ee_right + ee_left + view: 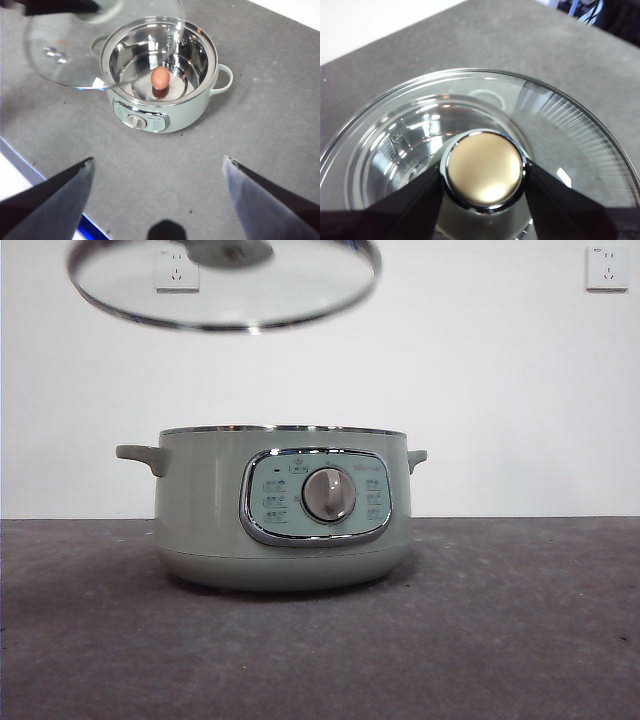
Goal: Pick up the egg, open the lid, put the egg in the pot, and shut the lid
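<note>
The left gripper [485, 175] pinches the knob [485, 170] of the lid [560, 125], one black jaw pressed against each side of it. The knob's top face reads as a brass-toned disc inside a chrome ring. In the front view the lid [225, 285] hangs in the air, slightly tilted, above and to the left of the pot [285, 505], clear of its rim.

The right gripper [157, 165] is spread wide and holds nothing; it sits high above the table [270, 100], on the near side of the pot [162, 75].

One egg [160, 78] stands upright on the shiny metal floor inside the open pot, near its centre, with its reflection just beneath it.

Item count: one pot, one lid, one egg, two side handles on the pot, one silver dial [328, 494] set in one chrome-framed control panel [315, 496]. The panel carries small printed labels on either side of the dial; they are too small to read. A round stamped mark shows on the metal seen through the lid glass in the left wrist view; its text is illegible.

Two white wall sockets [606, 268] are mounted on the far wall, one of them seen through the lid glass.
</note>
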You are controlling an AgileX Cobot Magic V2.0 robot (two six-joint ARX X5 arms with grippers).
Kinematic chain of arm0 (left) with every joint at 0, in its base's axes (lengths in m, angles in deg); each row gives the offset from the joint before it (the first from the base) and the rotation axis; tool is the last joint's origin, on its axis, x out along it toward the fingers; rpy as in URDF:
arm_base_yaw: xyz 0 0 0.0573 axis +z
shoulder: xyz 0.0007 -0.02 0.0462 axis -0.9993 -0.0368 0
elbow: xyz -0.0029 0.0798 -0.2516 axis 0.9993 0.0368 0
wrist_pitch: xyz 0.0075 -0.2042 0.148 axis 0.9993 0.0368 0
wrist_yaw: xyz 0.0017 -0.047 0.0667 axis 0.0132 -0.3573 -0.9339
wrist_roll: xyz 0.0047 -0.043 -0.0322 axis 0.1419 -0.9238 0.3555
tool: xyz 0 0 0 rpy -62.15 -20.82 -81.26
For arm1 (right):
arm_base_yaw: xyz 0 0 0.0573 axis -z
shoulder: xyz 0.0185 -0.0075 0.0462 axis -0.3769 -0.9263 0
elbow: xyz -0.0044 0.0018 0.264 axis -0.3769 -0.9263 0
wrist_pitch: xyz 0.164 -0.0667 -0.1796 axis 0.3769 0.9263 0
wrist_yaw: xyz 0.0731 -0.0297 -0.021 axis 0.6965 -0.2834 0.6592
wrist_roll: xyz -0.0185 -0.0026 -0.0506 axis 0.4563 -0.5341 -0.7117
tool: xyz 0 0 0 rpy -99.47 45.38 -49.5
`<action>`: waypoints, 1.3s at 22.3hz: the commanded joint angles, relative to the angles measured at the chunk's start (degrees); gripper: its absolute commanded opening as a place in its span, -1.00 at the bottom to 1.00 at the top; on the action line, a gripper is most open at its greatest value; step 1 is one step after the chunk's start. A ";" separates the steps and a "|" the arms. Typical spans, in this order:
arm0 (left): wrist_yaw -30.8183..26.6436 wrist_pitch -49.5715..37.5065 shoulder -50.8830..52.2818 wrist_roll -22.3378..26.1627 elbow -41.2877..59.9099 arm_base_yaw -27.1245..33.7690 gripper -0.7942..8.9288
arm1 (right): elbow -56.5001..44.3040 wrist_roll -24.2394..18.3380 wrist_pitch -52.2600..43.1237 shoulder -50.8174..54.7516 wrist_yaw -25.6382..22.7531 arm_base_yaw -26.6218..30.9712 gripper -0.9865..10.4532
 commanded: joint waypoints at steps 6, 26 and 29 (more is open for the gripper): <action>-1.77 -12.22 -7.23 1.79 -0.37 -0.72 -0.85 | -20.39 6.69 -2.54 14.67 -2.38 -0.15 -0.06; -4.26 -17.09 -19.30 3.17 -0.42 -0.87 -0.85 | -28.11 9.05 -5.07 19.58 -3.69 -0.15 -0.06; -4.20 -17.25 -20.22 3.10 -0.42 -0.90 -0.85 | -28.11 9.03 -5.09 19.58 -3.69 -0.15 -0.07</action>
